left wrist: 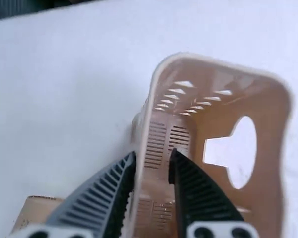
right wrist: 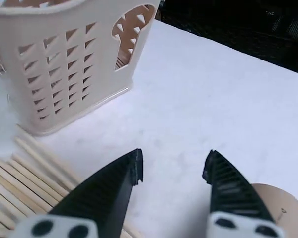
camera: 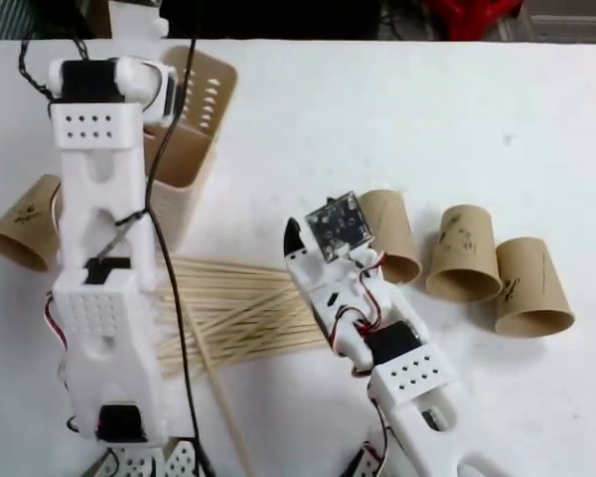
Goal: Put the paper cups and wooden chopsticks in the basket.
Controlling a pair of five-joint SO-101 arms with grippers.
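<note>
Looking down from the high camera, the beige basket (camera: 204, 119) stands at the far left of the counter (camera: 477, 109) with the left arm stretched over it. A loose pile of chopsticks (camera: 243, 308) lies on the counter between the two arms. One paper cup (camera: 25, 234) lies on its side to the left of the left arm, and three more cups (camera: 464, 253) lie tipped over in a row to the right of the right arm. The left wrist camera shows what the arm hides from above: the left fingers (left wrist: 181, 173) are parted astride the basket's slotted near wall, with a gap still between them. The right wrist camera shows the right fingers (right wrist: 124, 176) spread wide and holding nothing, low over bare counter. The chopsticks are just to one side of them, a cup is just to the other, and the basket stands upright farther off.
</note>
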